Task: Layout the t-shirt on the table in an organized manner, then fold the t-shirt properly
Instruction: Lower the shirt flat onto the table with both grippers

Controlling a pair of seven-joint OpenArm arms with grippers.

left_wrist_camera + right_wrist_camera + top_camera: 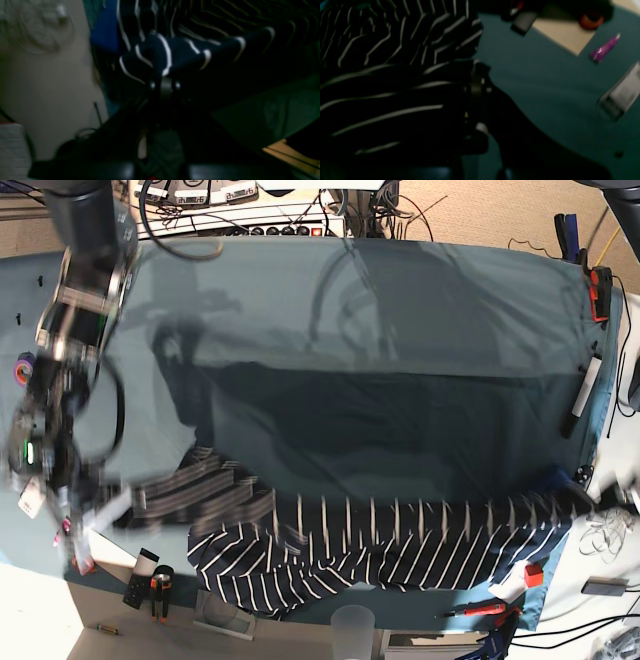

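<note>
Two grips, one at each end: the dark navy white-striped t-shirt (380, 545) stretches left-to-right along the lower frame over the teal cloth-covered table (400, 330). Left gripper (163, 75) and right gripper (476, 72) both pinch fabric, pulling opposite ways.

We see the t-shirt (370, 545), dark navy with thin white stripes, stretched in a long crumpled band across the near part of the table (330, 330), its lower edge sagging in folds toward the front edge. One end reaches the table's right edge, the other trails off blurred at the left. The table's teal cloth lies bare behind it.
</note>
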